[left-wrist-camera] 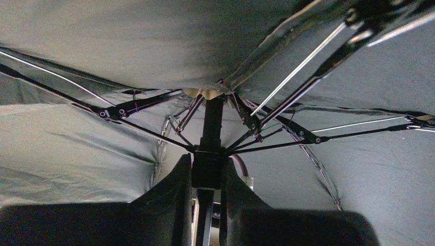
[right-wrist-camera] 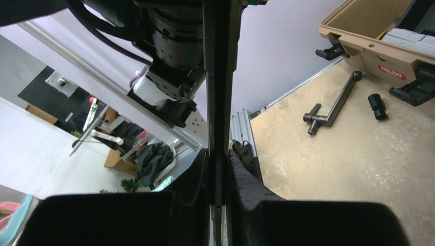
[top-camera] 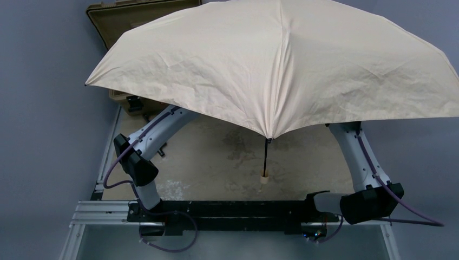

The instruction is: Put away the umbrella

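Your right claw (right-wrist-camera: 218,156) clamps the umbrella shaft (right-wrist-camera: 220,77); the runner (left-wrist-camera: 207,174) sits straight ahead between your left claw's (left-wrist-camera: 206,163) fingers (left-wrist-camera: 174,189), grip unclear

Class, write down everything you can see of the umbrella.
The umbrella is fully open: a wide beige fabric canopy, creased, on thin dark ribs, with a slim black shaft ending in a pale knob handle. It stands roughly upright over the table. Beneath, the left tool grips its runner and the right tool clamps the shaft.
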Robot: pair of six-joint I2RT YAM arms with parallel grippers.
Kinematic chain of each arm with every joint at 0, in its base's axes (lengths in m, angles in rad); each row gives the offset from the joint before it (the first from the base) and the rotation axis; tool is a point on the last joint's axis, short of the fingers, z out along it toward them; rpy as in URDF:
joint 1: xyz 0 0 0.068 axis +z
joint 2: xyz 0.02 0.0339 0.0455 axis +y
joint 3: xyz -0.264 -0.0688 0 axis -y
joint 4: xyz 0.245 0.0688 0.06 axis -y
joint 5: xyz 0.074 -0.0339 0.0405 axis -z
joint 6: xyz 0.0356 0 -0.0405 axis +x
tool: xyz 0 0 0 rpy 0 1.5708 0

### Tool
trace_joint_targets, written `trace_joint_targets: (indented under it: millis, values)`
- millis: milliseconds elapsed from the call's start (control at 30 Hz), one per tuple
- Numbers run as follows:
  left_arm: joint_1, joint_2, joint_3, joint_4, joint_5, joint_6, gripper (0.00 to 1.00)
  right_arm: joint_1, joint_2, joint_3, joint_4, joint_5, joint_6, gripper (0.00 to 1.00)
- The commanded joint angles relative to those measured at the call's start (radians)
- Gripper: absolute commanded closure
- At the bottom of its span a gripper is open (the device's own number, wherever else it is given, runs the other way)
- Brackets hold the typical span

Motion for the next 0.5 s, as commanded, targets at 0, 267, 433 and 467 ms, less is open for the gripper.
trace_joint_targets:
  millis: [0, 267, 433, 467]
  values:
    - [0.005, -0.012, 0.047, 0.069, -0.051, -0.026, 1.0, -0.002, -0.045, 0.021, 0.023, -0.034, -0.045, 1.0]
    - [0.004, -0.028, 0.027, 0.077, -0.032, -0.029, 0.82, -0.006, -0.049, 0.02, 0.01, -0.034, -0.06, 1.0]
    - [0.005, -0.032, 0.028, 0.07, -0.019, -0.023, 0.64, -0.009, -0.049, 0.022, 0.007, -0.032, -0.063, 1.0]
    - [0.007, -0.031, 0.029, 0.071, -0.017, -0.023, 0.64, -0.009, -0.049, 0.021, 0.006, -0.033, -0.065, 1.0]
